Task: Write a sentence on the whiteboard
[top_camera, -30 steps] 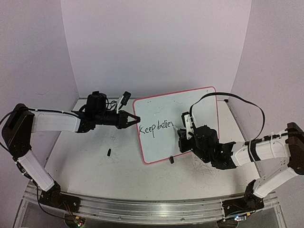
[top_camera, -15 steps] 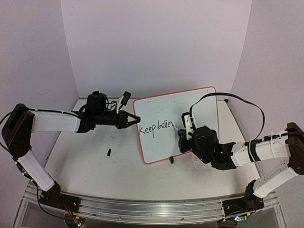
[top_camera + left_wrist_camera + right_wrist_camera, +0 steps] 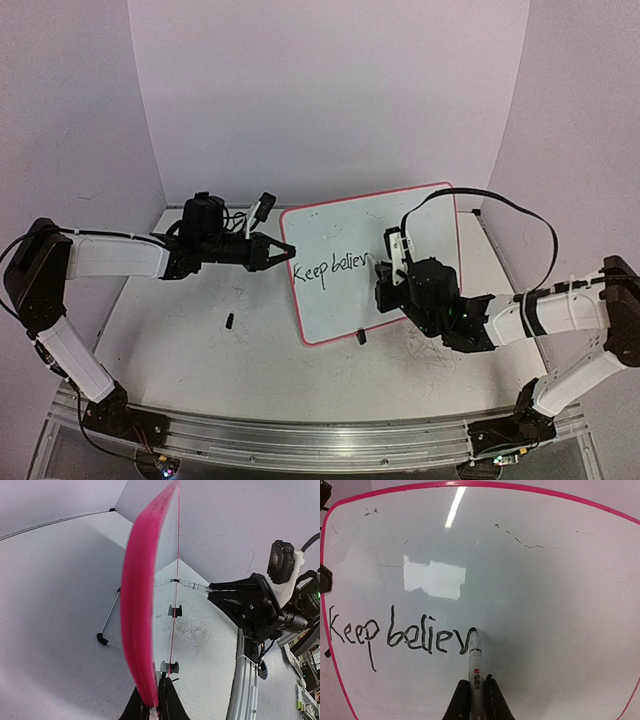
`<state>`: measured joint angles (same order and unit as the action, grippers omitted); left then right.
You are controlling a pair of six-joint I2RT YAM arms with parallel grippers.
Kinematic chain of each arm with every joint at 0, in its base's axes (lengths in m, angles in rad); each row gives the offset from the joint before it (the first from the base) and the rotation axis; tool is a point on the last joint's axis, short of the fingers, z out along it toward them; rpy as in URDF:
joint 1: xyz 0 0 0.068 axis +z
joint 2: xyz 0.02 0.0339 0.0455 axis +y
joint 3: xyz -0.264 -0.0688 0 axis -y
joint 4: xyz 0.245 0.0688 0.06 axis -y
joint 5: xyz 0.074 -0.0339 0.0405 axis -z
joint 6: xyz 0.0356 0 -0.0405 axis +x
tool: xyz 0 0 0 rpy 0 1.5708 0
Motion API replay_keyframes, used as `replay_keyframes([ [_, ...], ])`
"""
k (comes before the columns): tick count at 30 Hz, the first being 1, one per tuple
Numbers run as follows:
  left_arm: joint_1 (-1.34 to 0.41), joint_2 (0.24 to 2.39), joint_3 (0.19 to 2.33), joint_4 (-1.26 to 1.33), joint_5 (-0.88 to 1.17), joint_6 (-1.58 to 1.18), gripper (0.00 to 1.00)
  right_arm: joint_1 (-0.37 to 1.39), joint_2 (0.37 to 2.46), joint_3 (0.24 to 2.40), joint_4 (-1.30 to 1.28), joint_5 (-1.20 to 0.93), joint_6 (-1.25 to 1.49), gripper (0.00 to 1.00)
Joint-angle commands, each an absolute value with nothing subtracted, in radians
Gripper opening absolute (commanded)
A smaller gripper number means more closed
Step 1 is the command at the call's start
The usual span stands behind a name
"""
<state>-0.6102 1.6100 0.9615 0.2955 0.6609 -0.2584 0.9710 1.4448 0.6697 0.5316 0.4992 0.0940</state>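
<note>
The whiteboard (image 3: 400, 230) with its pink rim stands tilted at the middle of the table. My left gripper (image 3: 283, 251) is shut on its left edge; in the left wrist view that pink rim (image 3: 140, 610) runs up from between my fingers. The sentence (image 3: 332, 267) reads "Keep believ" in black letters; it also shows in the right wrist view (image 3: 400, 635). My right gripper (image 3: 475, 700) is shut on a white marker (image 3: 474, 662), whose tip touches the board at the end of the "v". In the top view the right gripper (image 3: 385, 285) is at the board's lower middle.
A small black piece (image 3: 229, 321) lies on the table left of the board. A black clip (image 3: 361, 337) sits at the board's lower rim. Grey scribble marks (image 3: 430, 350) cover the tabletop near my right arm. White walls enclose the table on three sides.
The marker has moved right along the line; the word has grown from "belie" to "believ". The left gripper and the board have not moved.
</note>
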Motion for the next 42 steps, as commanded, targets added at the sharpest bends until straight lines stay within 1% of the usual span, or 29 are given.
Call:
replay_keyframes([
  [1,-0.627,1.597,0.986,0.241,0.617,-0.160,0.00,0.961,1.422,0.688,0.546,0.525,0.086,0.00],
  [6,-0.627,1.595,0.986,0.239,0.612,-0.157,0.00,0.960,1.348,0.638,0.556,0.459,0.091,0.00],
  [10,-0.628,1.601,0.988,0.238,0.616,-0.156,0.00,0.927,1.360,0.643,0.566,0.409,0.105,0.00],
  [21,-0.629,1.598,0.989,0.235,0.614,-0.153,0.00,0.925,1.401,0.673,0.580,0.404,0.087,0.00],
  [30,-0.630,1.597,0.989,0.232,0.611,-0.150,0.00,0.925,1.424,0.687,0.546,0.472,0.098,0.00],
  [36,-0.631,1.597,0.990,0.230,0.609,-0.149,0.00,0.928,1.334,0.627,0.547,0.400,0.111,0.00],
  [42,-0.630,1.600,0.991,0.230,0.609,-0.149,0.00,0.928,1.361,0.621,0.544,0.386,0.133,0.00],
])
